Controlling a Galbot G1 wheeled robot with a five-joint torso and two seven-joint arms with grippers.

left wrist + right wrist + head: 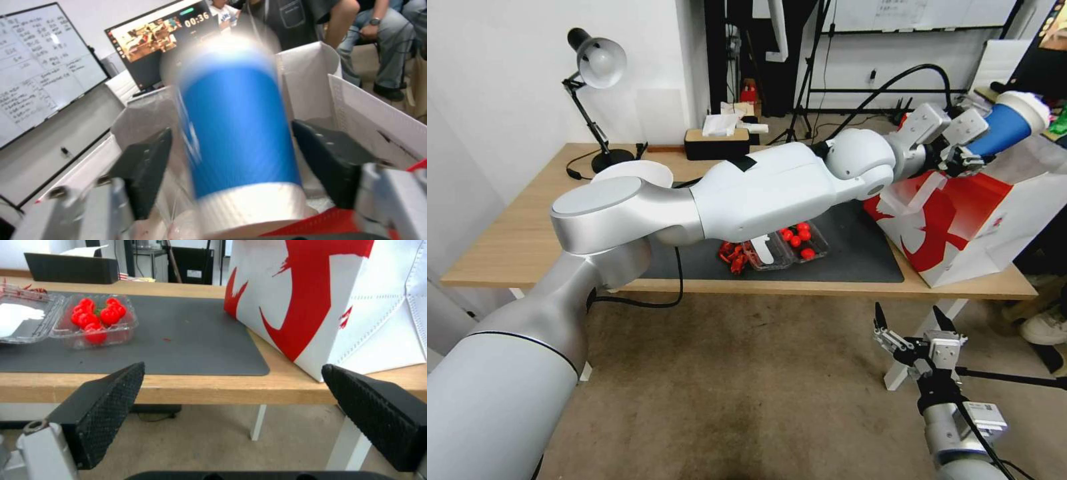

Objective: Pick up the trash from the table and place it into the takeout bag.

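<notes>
The blue paper cup (1006, 128) hangs tilted over the open top of the red and white takeout bag (970, 223) at the table's right end. My left gripper (970, 157) reaches across the table (514, 233) to it. In the left wrist view the cup (238, 133) is smeared with motion between the black fingers (146, 170), which stand apart on either side, and the bag's grey inside (307, 86) lies behind. My right gripper (910, 327) waits low in front of the table edge, open and empty, facing the bag (325, 300).
A clear tray of red tomatoes (800, 241) sits on the dark mat (860, 257), with small red pieces (732, 257) beside it, partly under my left arm. A white bowl (634, 173), a desk lamp (597, 67) and a tissue box (717, 143) stand at the back.
</notes>
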